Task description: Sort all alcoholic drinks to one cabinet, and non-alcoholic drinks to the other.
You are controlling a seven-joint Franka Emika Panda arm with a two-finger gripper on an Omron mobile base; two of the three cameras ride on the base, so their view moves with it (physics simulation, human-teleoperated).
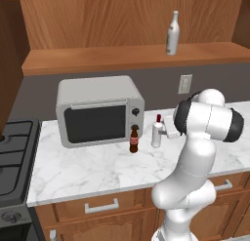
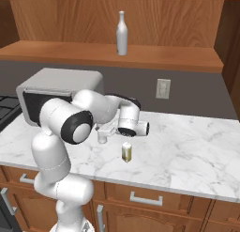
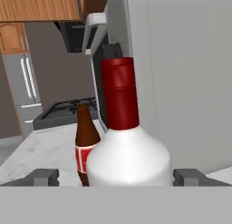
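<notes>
Straddling the red-capped white bottle (image 3: pixel 129 159), the gripper (image 3: pixel 115 177) holds its jaws wide; it should close squarely on the body, clear of the cola bottle (image 3: pixel 85 143) just beside.

White bottle (image 3: pixel 129 162) with red cap; dark-brown cola bottle (image 3: pixel 85 143).

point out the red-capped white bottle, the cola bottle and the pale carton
red-capped white bottle (image 3: pixel 129 159), hand view, on its white shoulder.
cola bottle (image 1: pixel 134 140), left base view, on its red label.
pale carton (image 2: pixel 126 152), right base view, on its front face.
</notes>
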